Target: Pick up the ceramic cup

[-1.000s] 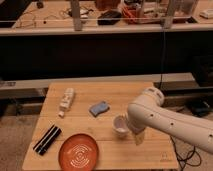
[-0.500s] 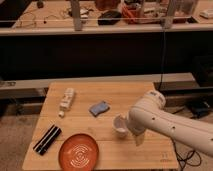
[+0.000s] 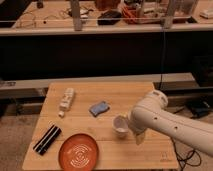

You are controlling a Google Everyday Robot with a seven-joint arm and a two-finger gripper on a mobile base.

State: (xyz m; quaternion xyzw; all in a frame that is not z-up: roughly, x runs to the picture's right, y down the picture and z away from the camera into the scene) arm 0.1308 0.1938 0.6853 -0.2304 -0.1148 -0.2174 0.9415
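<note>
Cup is right of centre on the tabletop, right of and just beyond the orange plate. End effector is above and to the right of the cup; its grip is open.

— What does the arm look like?
— Off-white all over, smooth and thick. It's made of rounded, tube-like segments, with a bulbous joint at the far end.
— Any markings?
— A few small dark dots on the shell. I can't tell whether they're screws or holes.
— And the gripper?
— The same pale colour. It hangs below that joint, well above the right front part of the counter.
</note>
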